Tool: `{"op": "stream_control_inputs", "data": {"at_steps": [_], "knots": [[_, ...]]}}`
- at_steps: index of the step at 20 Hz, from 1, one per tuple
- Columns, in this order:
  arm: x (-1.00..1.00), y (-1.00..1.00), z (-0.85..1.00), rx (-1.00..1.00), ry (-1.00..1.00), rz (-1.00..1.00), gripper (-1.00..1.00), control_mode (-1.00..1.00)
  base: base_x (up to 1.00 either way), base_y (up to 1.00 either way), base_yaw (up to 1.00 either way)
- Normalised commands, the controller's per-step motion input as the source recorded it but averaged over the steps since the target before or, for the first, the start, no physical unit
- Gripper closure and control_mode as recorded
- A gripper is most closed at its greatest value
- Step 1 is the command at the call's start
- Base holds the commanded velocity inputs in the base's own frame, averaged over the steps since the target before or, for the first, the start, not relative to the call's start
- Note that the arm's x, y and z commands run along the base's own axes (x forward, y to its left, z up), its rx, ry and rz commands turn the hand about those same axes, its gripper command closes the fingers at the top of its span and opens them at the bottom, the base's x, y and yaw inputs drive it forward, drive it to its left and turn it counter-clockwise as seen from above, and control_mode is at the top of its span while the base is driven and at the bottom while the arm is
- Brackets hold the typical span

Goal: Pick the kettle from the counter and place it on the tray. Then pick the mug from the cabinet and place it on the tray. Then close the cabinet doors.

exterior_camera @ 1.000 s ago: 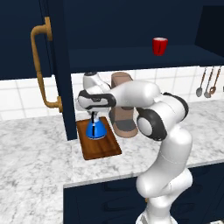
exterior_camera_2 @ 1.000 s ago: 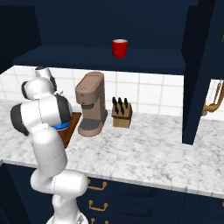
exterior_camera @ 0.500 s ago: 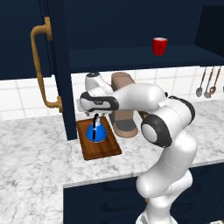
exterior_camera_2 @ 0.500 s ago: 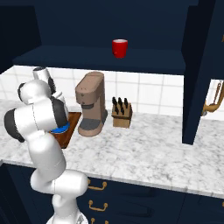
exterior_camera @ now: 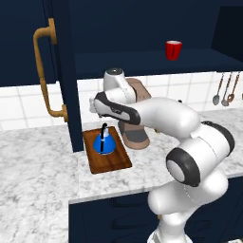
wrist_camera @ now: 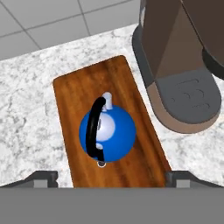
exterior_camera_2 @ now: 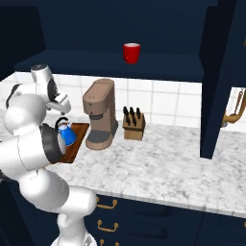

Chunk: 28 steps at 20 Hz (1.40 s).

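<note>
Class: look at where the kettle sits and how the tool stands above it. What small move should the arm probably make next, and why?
Probably lift the tool straight up, clear of the handle. The kettle already sits upright on the tray, and the tool hangs open above it, holding nothing. The mug waits on the cabinet shelf, so rising first likely avoids knocking the kettle before reaching for it.

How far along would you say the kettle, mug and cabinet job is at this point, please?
Done: the kettle stands on the tray. In hand: nothing; the gripper hovers above it, jaws open. Left: the mug sits on the cabinet shelf, and the cabinet doors are open.
</note>
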Motion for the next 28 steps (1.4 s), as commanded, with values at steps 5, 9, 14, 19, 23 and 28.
{"op": "stream_control_inputs", "data": {"at_steps": [5,9,14,19,23,28], "knots": [[-0.36,-0.22,0.3,0.02,-0.02,0.01,-1.0,-1.0,0.0,0.0,0.0],[0.0,0.0,0.0,0.0,0.0,0.0,-1.0,-1.0,0.0,0.0,0.0],[-0.06,-0.04,0.23,-0.13,0.0,0.0,-1.0,-1.0,0.0,0.0,0.0],[-0.35,-0.52,0.67,-0.24,-0.08,-0.09,-1.0,-1.0,0.0,0.0,0.0],[-0.48,-0.74,0.65,-0.06,-0.11,-0.06,-1.0,-1.0,0.0,0.0,0.0],[-0.46,-0.95,0.22,-0.02,-0.2,-0.04,-1.0,-1.0,0.0,0.0,0.0]]}}
